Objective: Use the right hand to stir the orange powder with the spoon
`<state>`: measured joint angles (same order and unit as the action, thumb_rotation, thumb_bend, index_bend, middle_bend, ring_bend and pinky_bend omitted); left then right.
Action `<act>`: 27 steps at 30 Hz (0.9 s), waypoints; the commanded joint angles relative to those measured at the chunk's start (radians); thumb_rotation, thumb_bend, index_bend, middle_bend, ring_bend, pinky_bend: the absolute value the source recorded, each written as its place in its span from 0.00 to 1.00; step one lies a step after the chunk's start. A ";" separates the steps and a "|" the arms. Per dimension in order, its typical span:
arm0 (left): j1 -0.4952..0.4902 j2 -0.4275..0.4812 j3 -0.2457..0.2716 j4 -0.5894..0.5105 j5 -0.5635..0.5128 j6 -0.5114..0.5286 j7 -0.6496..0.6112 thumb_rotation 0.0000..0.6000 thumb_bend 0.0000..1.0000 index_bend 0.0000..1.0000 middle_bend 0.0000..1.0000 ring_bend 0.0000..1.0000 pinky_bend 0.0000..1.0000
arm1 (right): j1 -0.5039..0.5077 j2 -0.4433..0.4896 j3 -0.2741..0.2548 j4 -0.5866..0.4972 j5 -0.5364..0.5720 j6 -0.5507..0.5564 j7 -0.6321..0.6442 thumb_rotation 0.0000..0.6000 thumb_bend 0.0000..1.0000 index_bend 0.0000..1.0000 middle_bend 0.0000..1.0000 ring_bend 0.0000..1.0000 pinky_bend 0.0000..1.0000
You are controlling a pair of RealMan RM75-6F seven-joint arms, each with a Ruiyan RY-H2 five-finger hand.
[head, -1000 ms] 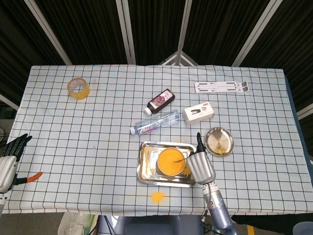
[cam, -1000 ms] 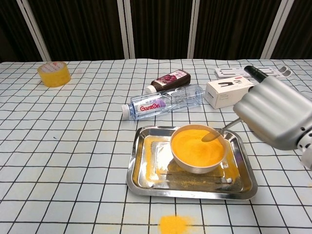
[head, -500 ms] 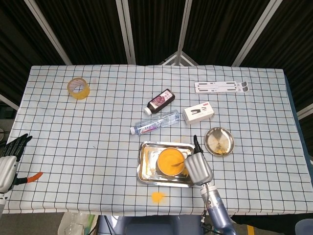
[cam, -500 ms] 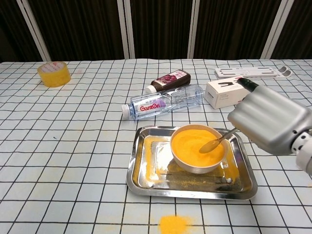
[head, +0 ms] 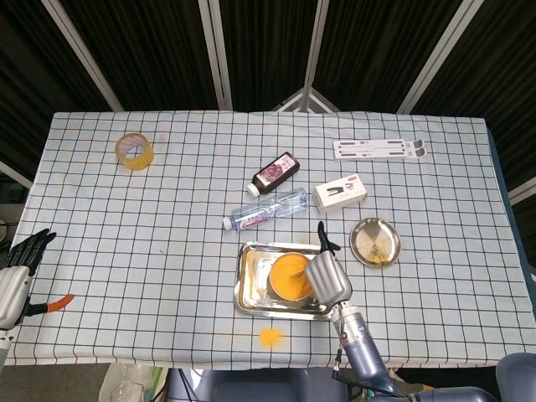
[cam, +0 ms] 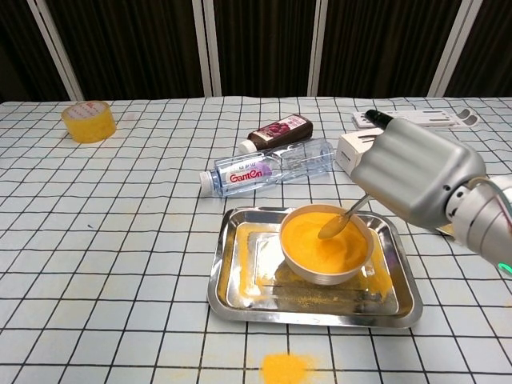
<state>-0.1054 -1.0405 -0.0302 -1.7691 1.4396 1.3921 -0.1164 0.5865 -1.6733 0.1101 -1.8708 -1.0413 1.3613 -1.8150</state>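
Over bowl (cam: 326, 245), spoon (cam: 339, 222) in right robot hand (cam: 410, 174)

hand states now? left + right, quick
Left hand: at the table's left edge, holding nothing, fingers apart.
Right hand: holding the spoon, its tip in the bowl of orange powder.

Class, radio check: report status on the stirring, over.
Right hand grips spoon, tip in orange powder in bowl. Left hand idle at table edge, holding nothing. Nothing in the way.
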 commanded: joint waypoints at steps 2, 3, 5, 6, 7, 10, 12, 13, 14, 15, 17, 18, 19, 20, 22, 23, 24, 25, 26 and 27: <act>-0.001 -0.001 0.000 -0.002 -0.002 -0.002 0.002 1.00 0.00 0.00 0.00 0.00 0.00 | 0.012 0.015 -0.007 -0.021 0.002 0.016 0.001 1.00 0.90 0.83 0.76 0.44 0.00; -0.001 -0.001 0.000 -0.002 -0.002 -0.003 0.002 1.00 0.00 0.00 0.00 0.00 0.00 | 0.013 0.018 -0.008 -0.025 0.003 0.020 0.000 1.00 0.90 0.83 0.76 0.44 0.00; -0.001 -0.001 0.000 -0.003 -0.004 -0.004 0.003 1.00 0.00 0.00 0.00 0.00 0.00 | 0.019 0.024 -0.011 -0.034 0.005 0.029 0.001 1.00 0.90 0.83 0.76 0.44 0.00; -0.001 -0.001 0.001 -0.004 -0.005 -0.004 0.003 1.00 0.00 0.00 0.00 0.00 0.00 | 0.020 0.028 -0.015 -0.037 0.012 0.039 -0.013 1.00 0.90 0.83 0.76 0.44 0.00; -0.001 0.000 0.001 -0.006 -0.007 -0.005 0.003 1.00 0.00 0.00 0.00 0.00 0.00 | 0.023 0.031 -0.021 -0.041 0.027 0.051 -0.044 1.00 0.90 0.83 0.76 0.44 0.00; -0.001 0.002 0.000 -0.009 -0.011 -0.008 0.002 1.00 0.00 0.00 0.00 0.00 0.00 | 0.035 0.030 -0.022 -0.069 0.071 0.081 -0.101 1.00 0.90 0.83 0.76 0.44 0.00; -0.002 0.002 0.000 -0.009 -0.012 -0.010 0.002 1.00 0.00 0.00 0.00 0.00 0.00 | 0.041 0.032 -0.018 -0.084 0.098 0.088 -0.105 1.00 0.90 0.83 0.76 0.44 0.00; -0.002 0.002 0.000 -0.010 -0.013 -0.011 0.002 1.00 0.00 0.00 0.00 0.00 0.00 | 0.045 0.034 -0.019 -0.087 0.105 0.090 -0.111 1.00 0.90 0.83 0.76 0.44 0.00; -0.002 0.002 0.000 -0.010 -0.013 -0.012 0.002 1.00 0.00 0.00 0.00 0.00 0.00 | 0.051 0.038 -0.024 -0.091 0.120 0.091 -0.125 1.00 0.90 0.83 0.76 0.44 0.00; -0.003 0.003 0.000 -0.011 -0.014 -0.013 0.001 1.00 0.00 0.00 0.00 0.00 0.00 | 0.056 0.041 -0.029 -0.095 0.134 0.094 -0.138 1.00 0.90 0.83 0.76 0.44 0.00; -0.003 0.004 0.000 -0.013 -0.016 -0.015 -0.003 1.00 0.00 0.00 0.00 0.00 0.00 | 0.064 0.040 -0.033 -0.102 0.157 0.102 -0.154 1.00 0.90 0.83 0.76 0.44 0.00; -0.003 0.005 -0.001 -0.014 -0.017 -0.016 -0.005 1.00 0.00 0.00 0.00 0.00 0.00 | 0.069 0.038 -0.030 -0.108 0.163 0.104 -0.149 1.00 0.90 0.83 0.76 0.44 0.00; -0.003 0.006 -0.001 -0.015 -0.018 -0.018 -0.009 1.00 0.00 0.00 0.00 0.00 0.00 | 0.074 0.034 -0.023 -0.110 0.160 0.105 -0.129 1.00 0.90 0.83 0.76 0.44 0.00; -0.004 0.007 -0.001 -0.015 -0.019 -0.018 -0.011 1.00 0.00 0.00 0.00 0.00 0.00 | 0.076 0.033 -0.021 -0.110 0.157 0.105 -0.119 1.00 0.90 0.83 0.76 0.44 0.00; -0.004 0.008 -0.001 -0.015 -0.019 -0.020 -0.013 1.00 0.00 0.00 0.00 0.00 0.00 | 0.083 0.034 -0.024 -0.109 0.160 0.110 -0.121 1.00 0.90 0.83 0.76 0.45 0.00; -0.004 0.008 -0.001 -0.015 -0.019 -0.020 -0.014 1.00 0.00 0.00 0.00 0.00 0.00 | 0.087 0.034 -0.024 -0.111 0.160 0.112 -0.120 1.00 0.90 0.83 0.76 0.45 0.00; -0.004 0.009 -0.001 -0.015 -0.019 -0.021 -0.015 1.00 0.00 0.00 0.00 0.00 0.00 | 0.091 0.034 -0.021 -0.114 0.156 0.112 -0.105 1.00 0.90 0.83 0.76 0.45 0.00; -0.005 0.009 -0.001 -0.015 -0.019 -0.021 -0.016 1.00 0.00 0.00 0.00 0.00 0.00 | 0.093 0.034 -0.020 -0.115 0.154 0.114 -0.092 1.00 0.90 0.83 0.76 0.45 0.00; -0.005 0.009 -0.001 -0.015 -0.019 -0.021 -0.016 1.00 0.00 0.00 0.00 0.00 0.00 | 0.094 0.036 -0.019 -0.117 0.154 0.121 -0.084 1.00 0.90 0.83 0.76 0.45 0.00; -0.005 0.009 -0.001 -0.015 -0.020 -0.022 -0.017 1.00 0.00 0.00 0.00 0.00 0.00 | 0.097 0.038 -0.018 -0.120 0.149 0.127 -0.075 1.00 0.90 0.83 0.76 0.45 0.00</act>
<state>-0.1102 -1.0315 -0.0311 -1.7842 1.4202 1.3701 -0.1334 0.6773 -1.6381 0.0889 -1.9841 -0.8859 1.4759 -1.9177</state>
